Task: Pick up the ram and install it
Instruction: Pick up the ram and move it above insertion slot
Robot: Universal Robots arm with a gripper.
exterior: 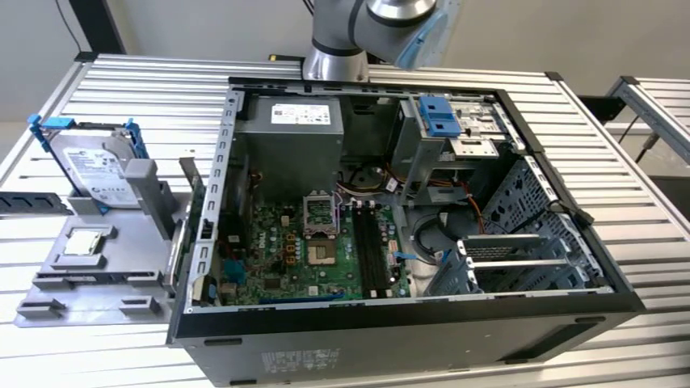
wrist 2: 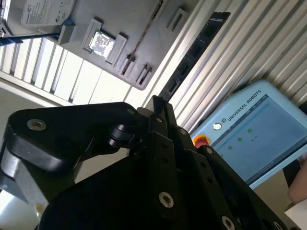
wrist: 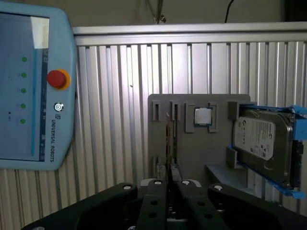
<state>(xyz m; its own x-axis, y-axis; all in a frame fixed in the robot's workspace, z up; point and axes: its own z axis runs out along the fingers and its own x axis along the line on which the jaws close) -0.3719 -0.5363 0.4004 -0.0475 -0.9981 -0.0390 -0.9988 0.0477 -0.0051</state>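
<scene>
Ram [wrist 2: 194, 50] pinched in the end effector [wrist: 168, 186], held clear of the tray [wrist: 187, 158]; carry stage, seemingly needing alignment with the motherboard slots [exterior: 372, 242].

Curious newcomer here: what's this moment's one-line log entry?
end effector shut on ram | ram held clear of gray tray | case open, ram not installed

The computer case [exterior: 356, 347] lay open-topped — a clear drop to the motherboard [exterior: 283, 250], hemmed by drive cage [exterior: 426, 153], power supply [exterior: 289, 137] and cables [exterior: 422, 236]. The ram [wrist 2: 194, 53], pinched in the gripper [wrist 2: 156, 100], hung free above the slatted table [wrist 2: 268, 48].
</scene>
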